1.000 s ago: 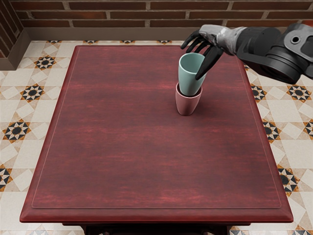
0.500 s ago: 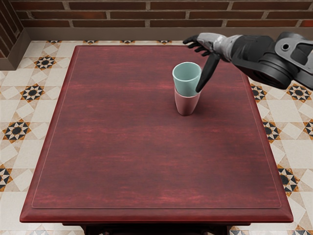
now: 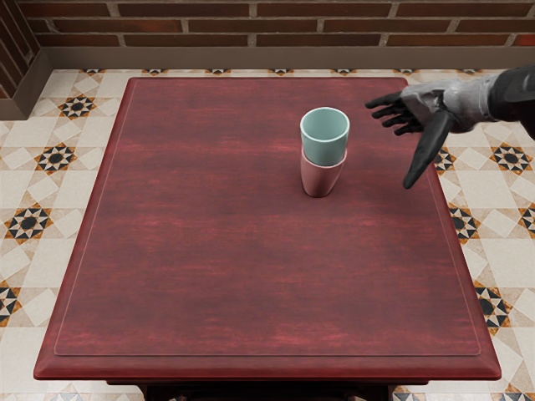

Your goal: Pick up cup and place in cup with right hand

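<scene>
The right hand [image 3: 428,113] is hanging wide open, thumb splayed, gripping nothing, presumably to avoid snagging the teal cup [image 3: 324,151]. Out past its fingertips, that cup is sitting roughly upright inside the pink cup [image 3: 320,179], whose walls are apparently supporting it.

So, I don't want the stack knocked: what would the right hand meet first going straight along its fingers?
Probably the teal cup, though the right hand might pass above or behind; depth is unclear.

The upper cup [image 3: 324,150] sits in the lower cup [image 3: 321,178] on the table [image 3: 251,267]; the robot hand [image 3: 433,109] is to their right.
</scene>
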Tool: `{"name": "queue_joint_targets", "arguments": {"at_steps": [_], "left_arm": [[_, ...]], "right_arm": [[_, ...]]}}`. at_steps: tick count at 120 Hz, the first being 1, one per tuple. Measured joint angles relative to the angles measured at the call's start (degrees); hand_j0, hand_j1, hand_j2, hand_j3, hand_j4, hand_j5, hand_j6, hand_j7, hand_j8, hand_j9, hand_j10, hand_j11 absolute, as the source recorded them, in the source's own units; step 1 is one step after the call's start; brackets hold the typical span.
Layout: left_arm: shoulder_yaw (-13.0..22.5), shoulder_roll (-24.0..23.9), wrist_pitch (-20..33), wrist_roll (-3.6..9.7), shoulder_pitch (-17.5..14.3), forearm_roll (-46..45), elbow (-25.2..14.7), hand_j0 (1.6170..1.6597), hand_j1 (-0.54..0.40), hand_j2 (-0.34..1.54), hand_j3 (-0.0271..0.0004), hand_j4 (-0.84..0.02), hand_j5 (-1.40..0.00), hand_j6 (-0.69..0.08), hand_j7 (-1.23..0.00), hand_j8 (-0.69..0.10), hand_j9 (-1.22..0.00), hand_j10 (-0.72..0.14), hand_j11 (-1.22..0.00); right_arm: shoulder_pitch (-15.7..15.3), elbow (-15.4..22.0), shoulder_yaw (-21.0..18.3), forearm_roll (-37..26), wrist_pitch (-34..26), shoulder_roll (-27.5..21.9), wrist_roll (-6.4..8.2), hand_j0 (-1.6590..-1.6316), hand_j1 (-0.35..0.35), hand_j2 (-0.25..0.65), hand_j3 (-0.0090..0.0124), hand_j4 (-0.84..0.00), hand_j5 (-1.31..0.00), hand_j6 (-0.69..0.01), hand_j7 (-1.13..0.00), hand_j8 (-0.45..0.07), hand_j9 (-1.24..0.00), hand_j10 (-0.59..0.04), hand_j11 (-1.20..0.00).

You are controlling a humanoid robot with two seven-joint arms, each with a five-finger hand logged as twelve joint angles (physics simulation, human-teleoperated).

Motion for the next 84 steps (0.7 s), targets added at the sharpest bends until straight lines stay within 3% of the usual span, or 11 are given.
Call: {"name": "queue_joint_targets", "arguments": {"at_steps": [9, 17, 35, 46, 69, 84], "left_arm": [[0.0, 0.0, 0.0, 0.00, 0.0, 0.0, 0.0, 1.6581, 0.349, 0.00, 0.0000, 0.000, 0.00, 0.000, 0.00, 0.000, 0.00, 0.000, 0.00], [0.0, 0.0, 0.0, 0.00, 0.0, 0.0, 0.0, 1.6581, 0.349, 0.00, 0.0000, 0.000, 0.00, 0.000, 0.00, 0.000, 0.00, 0.000, 0.00], [0.0, 0.0, 0.0, 0.00, 0.0, 0.0, 0.0, 1.6581, 0.349, 0.00, -0.0001, 0.000, 0.00, 0.000, 0.00, 0.000, 0.00, 0.000, 0.00], [0.0, 0.0, 0.0, 0.00, 0.0, 0.0, 0.0, 1.6581, 0.349, 0.00, -0.0001, 0.000, 0.00, 0.000, 0.00, 0.000, 0.00, 0.000, 0.00], [0.0, 0.0, 0.0, 0.00, 0.0, 0.0, 0.0, 1.6581, 0.349, 0.00, -0.0001, 0.000, 0.00, 0.000, 0.00, 0.000, 0.00, 0.000, 0.00], [0.0, 0.0, 0.0, 0.00, 0.0, 0.0, 0.0, 1.6581, 0.349, 0.00, -0.0001, 0.000, 0.00, 0.000, 0.00, 0.000, 0.00, 0.000, 0.00]], "right_arm": [[-0.6, 0.0, 0.8, 5.3, 7.5, -4.1, 2.19, -1.6581, -0.331, -0.001, 0.0000, -0.019, -0.02, -0.020, -0.02, -0.019, -0.02, -0.019, -0.02], [-1.6, 0.1, 1.2, 8.4, 11.2, -6.9, 6.00, -1.6581, -0.332, -0.001, 0.0000, -0.018, -0.02, -0.018, -0.02, -0.017, -0.02, -0.017, -0.02], [-6.7, 0.2, 1.4, 10.8, 14.3, -8.7, 20.26, -1.6581, -0.334, -0.002, 0.0000, -0.015, -0.02, -0.016, -0.02, -0.015, -0.02, -0.015, -0.02], [-11.2, 0.3, 1.5, 11.1, 14.9, -8.8, 27.04, -1.6581, -0.335, -0.002, 0.0000, -0.014, -0.02, -0.015, -0.02, -0.014, -0.02, -0.014, -0.02], [-20.1, 0.3, 3.3, 11.4, 15.2, -13.0, 34.36, -1.6581, -0.336, -0.001, 0.0000, -0.013, -0.02, -0.013, -0.02, -0.013, -0.02, -0.013, -0.02], [-22.0, 0.3, 3.8, 11.4, 15.3, -16.1, 36.98, -1.6580, -0.337, 0.000, 0.0000, -0.012, -0.02, -0.012, -0.02, -0.012, -0.02, -0.012, -0.02]]}}
